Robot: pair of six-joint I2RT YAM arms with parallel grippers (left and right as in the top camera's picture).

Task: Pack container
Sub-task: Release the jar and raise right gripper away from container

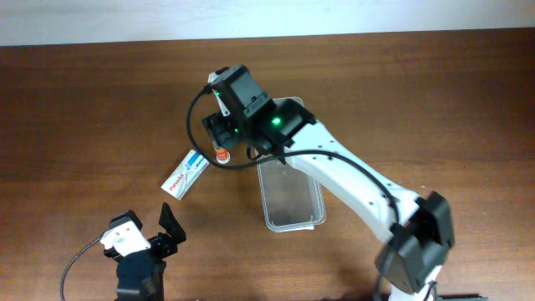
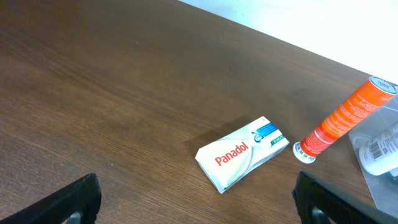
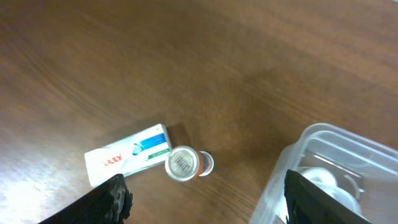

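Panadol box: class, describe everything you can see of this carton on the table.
The white rectangular cardboard Panadol box bears red lettering, with blue and green patches at one end. Closed, it lies flat and diagonal on the brown wooden table, left of the clear plastic container. Its coloured end nearly meets the orange tube; only the table seems to touch it.

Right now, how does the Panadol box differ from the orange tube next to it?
Shape: the Panadol box is a flat rectangular carton; the orange tube is a slim cylinder. Colour: the box is white with red lettering; the tube is orange with a white cap. Pose: the box lies flat on the table; the tube stands tilted, cap end down. Shared: both sit on the table outside the container, close together.
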